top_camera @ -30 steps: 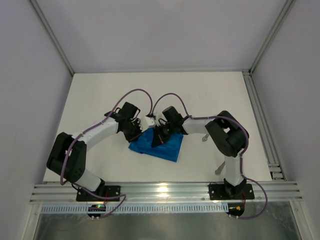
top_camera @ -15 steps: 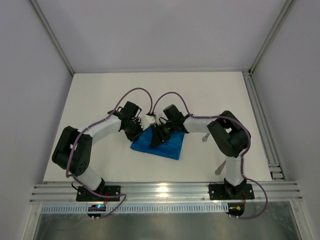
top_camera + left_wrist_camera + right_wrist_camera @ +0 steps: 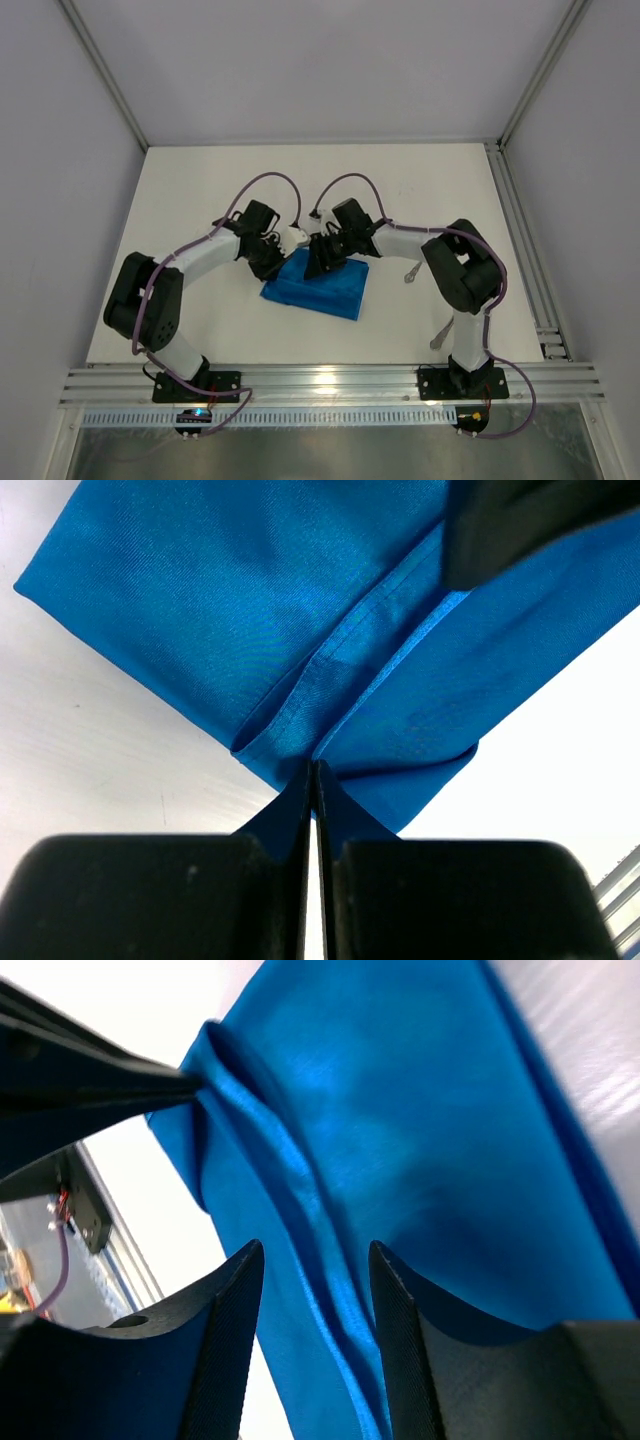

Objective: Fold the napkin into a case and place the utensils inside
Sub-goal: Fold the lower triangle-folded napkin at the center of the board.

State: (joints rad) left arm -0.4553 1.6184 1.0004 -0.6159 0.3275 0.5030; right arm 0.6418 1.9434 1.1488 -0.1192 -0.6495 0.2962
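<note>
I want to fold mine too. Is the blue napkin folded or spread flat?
Folded. The napkin shows stacked layers with a hemmed edge lying across it; the left gripper pinches one corner.

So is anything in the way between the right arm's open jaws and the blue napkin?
Nothing visible is. The right gripper is open right over the napkin, with bare cloth showing between its jaws. The left gripper pinches the napkin's corner, off to one side.

Arms [image 3: 200, 258]: white links [image 3: 400, 240], black joints [image 3: 135, 305], purple looping cables [image 3: 268, 177].
</note>
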